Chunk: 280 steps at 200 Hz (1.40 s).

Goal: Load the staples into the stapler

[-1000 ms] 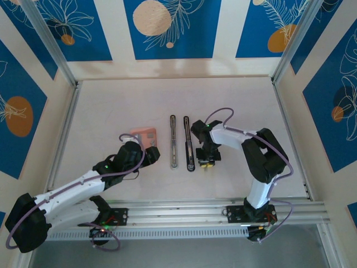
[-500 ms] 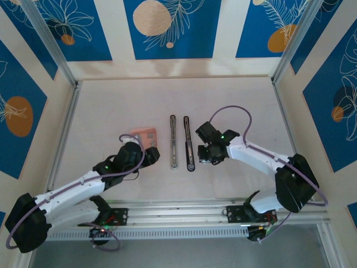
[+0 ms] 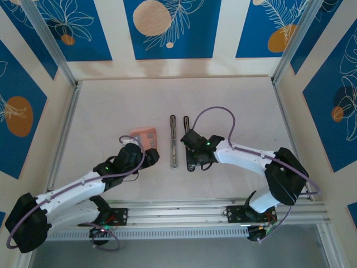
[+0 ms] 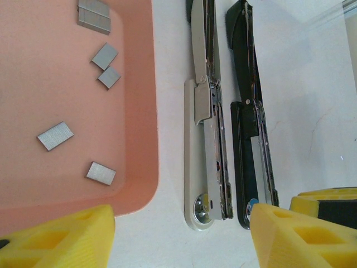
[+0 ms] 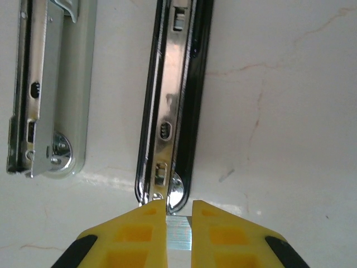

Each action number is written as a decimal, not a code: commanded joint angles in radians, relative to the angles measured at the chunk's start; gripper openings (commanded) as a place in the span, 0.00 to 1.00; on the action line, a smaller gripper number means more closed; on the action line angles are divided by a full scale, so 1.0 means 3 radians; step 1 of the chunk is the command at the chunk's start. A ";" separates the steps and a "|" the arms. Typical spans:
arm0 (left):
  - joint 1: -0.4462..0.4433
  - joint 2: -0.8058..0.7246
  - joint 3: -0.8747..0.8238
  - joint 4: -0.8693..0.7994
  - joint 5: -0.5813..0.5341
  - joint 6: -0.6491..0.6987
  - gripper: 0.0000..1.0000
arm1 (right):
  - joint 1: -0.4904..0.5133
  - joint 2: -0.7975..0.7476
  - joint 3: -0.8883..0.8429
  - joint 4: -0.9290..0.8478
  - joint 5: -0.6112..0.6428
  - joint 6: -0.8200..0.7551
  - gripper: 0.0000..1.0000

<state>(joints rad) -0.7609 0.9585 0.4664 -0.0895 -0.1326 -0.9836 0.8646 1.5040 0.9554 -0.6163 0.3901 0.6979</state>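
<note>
Seen from above, two slim staplers lie on a pale, faintly veined table (image 4: 312, 111). One silver-white and one black, they rest side by side and parallel.

Just left of the staplers sits a salmon-pink plastic tray (image 4: 144, 84) with rounded corners and a smooth floor. Several loose staples (image 4: 55, 135) lie scattered in it as small, flat, dull-grey rectangular strips.

The left gripper (image 4: 181, 223) hovers at the staplers' near ends, over the tray corner. Its yellow foam-like fingertips are spread wide and hold nothing.

The right gripper (image 5: 178, 218) is pressed together on a short staple strip (image 5: 178, 234), pinched between its yellow pads. The strip is just off the near end of the black stapler, in line with the shiny steel channel (image 5: 173, 100) running along it.

The strip is probably very light and stiff, but brittle. It is likely to snap apart if bent, and bare metal may slip against the pads. It is best gripped across its two flat sides, with one end left free to slide into the channel. The staplers themselves look rigid, hard and glossy, and light enough to skid if nudged.
</note>
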 commanded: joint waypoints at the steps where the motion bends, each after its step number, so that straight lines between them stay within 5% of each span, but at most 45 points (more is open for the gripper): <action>1: 0.0041 -0.0028 -0.0015 0.0091 -0.0049 0.0099 0.66 | 0.0053 0.0060 0.0138 0.0065 0.0091 -0.0010 0.13; 280: 0.0046 0.0009 -0.0011 0.0089 -0.0024 0.0092 0.66 | 0.0101 0.0161 -0.0049 0.0050 0.0173 0.0264 0.12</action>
<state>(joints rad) -0.7593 0.9588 0.4664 -0.0856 -0.1326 -0.9661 0.8848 1.5570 0.9581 -0.5758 0.4137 0.7414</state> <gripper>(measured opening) 0.655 0.124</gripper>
